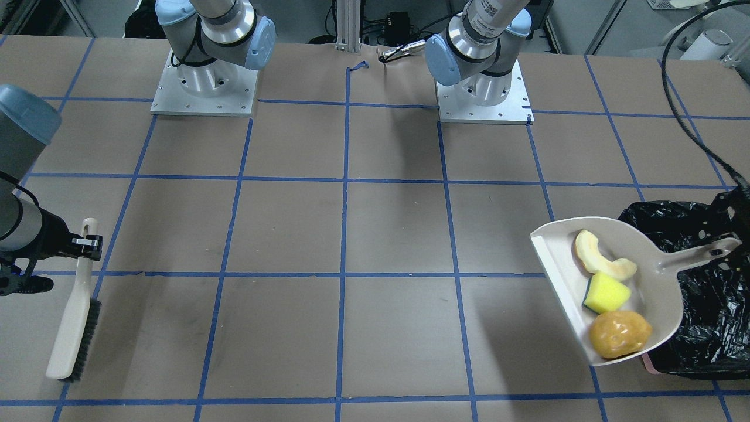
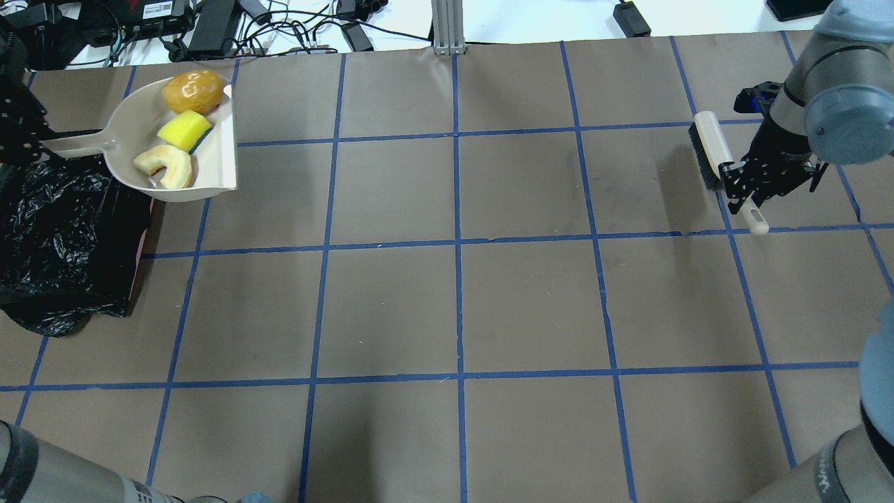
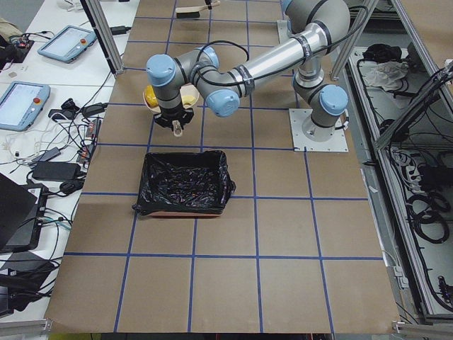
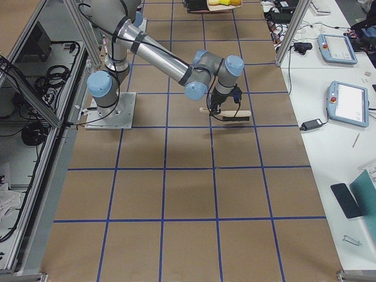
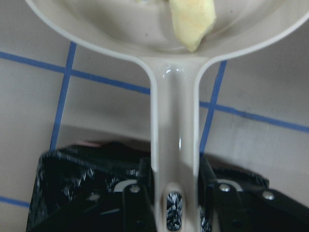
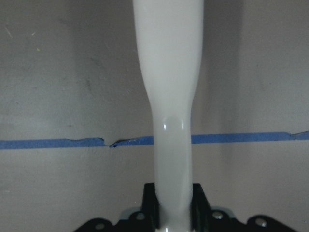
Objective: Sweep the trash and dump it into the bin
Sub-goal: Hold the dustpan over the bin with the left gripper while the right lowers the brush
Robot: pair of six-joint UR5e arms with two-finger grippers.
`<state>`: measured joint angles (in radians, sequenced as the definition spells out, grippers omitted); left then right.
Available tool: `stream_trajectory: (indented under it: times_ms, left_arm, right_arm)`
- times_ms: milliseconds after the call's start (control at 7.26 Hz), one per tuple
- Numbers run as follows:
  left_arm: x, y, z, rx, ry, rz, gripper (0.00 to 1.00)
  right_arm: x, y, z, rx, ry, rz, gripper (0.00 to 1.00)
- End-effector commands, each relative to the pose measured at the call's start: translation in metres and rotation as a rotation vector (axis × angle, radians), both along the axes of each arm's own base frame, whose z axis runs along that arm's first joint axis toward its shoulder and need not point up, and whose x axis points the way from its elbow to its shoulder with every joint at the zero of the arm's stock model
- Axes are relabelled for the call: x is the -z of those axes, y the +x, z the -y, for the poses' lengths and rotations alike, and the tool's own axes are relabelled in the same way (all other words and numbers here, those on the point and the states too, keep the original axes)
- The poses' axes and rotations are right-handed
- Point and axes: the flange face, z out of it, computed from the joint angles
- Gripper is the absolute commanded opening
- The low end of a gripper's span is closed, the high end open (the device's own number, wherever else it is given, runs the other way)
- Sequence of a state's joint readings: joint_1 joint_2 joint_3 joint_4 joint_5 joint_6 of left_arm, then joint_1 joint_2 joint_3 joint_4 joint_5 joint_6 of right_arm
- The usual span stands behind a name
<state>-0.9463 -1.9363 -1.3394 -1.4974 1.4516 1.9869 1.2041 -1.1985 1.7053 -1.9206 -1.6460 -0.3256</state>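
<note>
The trash was held in the cream dustpan beside the bin, the pan's long axis laid across the table, lip toward the centre, handle clamped in the left gripper, while the brush was clasped by the right gripper.

table: brown, blue tape grid | dustpan: cream | potato: glossy yellow-brown | slice: pale cream, yellower rind | wedge: bright yellow, dark green edge | bin: crinkly glossy black bag, pink rim | brush: cream handle, black bristles | arms: silver, pale-blue joint caps
</note>
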Motion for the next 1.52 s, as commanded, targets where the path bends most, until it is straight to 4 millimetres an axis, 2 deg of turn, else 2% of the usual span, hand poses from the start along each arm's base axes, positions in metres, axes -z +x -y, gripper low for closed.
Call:
stream_trajectory:
  times_ms: [0, 276, 413, 551, 689, 964, 1378]
  left_arm:
    - [-0.006, 0.103, -0.04, 0.048, -0.009, 0.04, 0.18]
    - [-0.019, 0.147, -0.056, 0.127, 0.003, 0.12, 0.16]
    - [-0.021, 0.161, -0.053, 0.154, 0.014, 0.178, 0.16]
    - [-0.015, 0.171, -0.051, 0.189, 0.03, 0.214, 0.15]
    - [-0.014, 0.189, -0.058, 0.19, 0.034, 0.249, 0.14]
    - [-0.024, 0.202, -0.053, 0.219, 0.015, 0.287, 0.12]
    - [-0.019, 0.215, -0.04, 0.336, -0.023, 0.354, 0.12]
  right_arm:
    - [0.014, -0.004, 0.009, 0.031, -0.025, -0.009, 0.0]
    - [0.009, -0.001, 0.009, 0.025, -0.035, -0.011, 0.0]
    - [0.009, 0.003, 0.01, 0.024, -0.047, 0.024, 0.0]
    - [0.01, 0.005, 0.01, 0.016, -0.048, 0.037, 0.0]
    - [0.011, 0.005, 0.01, -0.018, -0.048, 0.042, 0.0]
    - [0.013, 0.005, 0.009, -0.021, -0.038, 0.045, 0.0]
    - [0.016, 0.005, 0.009, -0.017, -0.027, 0.043, 0.0]
